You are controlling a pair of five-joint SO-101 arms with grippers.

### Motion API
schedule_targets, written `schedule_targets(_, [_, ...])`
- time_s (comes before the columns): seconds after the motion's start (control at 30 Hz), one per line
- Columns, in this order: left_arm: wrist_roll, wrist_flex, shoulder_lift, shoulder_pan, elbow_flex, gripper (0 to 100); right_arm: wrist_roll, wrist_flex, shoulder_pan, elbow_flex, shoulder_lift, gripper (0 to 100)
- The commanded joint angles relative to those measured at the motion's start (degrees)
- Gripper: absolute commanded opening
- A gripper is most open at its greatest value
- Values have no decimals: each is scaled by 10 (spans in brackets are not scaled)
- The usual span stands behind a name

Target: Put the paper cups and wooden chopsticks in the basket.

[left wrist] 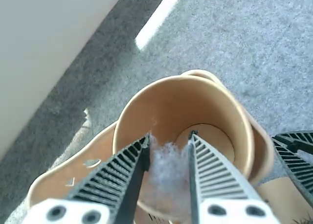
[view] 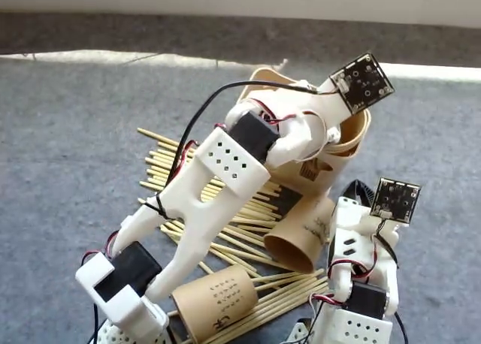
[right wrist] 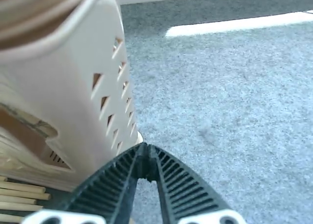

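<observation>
Two cups are lying sideways on the chopsticks (view: 159,162): middle cup (view: 307,230), front cup (view: 216,303). My left hand (left wrist: 169,136) is hovering part-open, nothing visibly held, over the upright cups (left wrist: 195,101) in the basket (left wrist: 54,185). My right hand (right wrist: 146,158), closed and empty, is sitting nearer the middle cup.

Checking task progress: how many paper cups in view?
At least 4 paper cups. At least two nested in the basket under the left jaws; two lying on the chopsticks: one mid-pile, one near the arm bases. Others may hide behind the arms.
</observation>
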Motion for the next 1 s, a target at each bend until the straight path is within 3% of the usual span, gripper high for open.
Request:
schedule_targets(0.0, [4,0,-57,0,-40,136,6,-14,-2,-3,-3,11])
schedule_targets(0.23, [4,62,-149,-35,-44,136,6,-14,-2,-3,-3,11])
schedule_targets(0.47, [4,185,-200,-91,-44,136,6,-14,-2,-3,-3,11])
schedule_targets(0.7, [5,253,-204,-145,-40,43,6,-14,-3,-3,-3,11])
schedule_targets(0.97, [60,226,-272,-211,89,39,6,-14,-5,-3,-3,11])
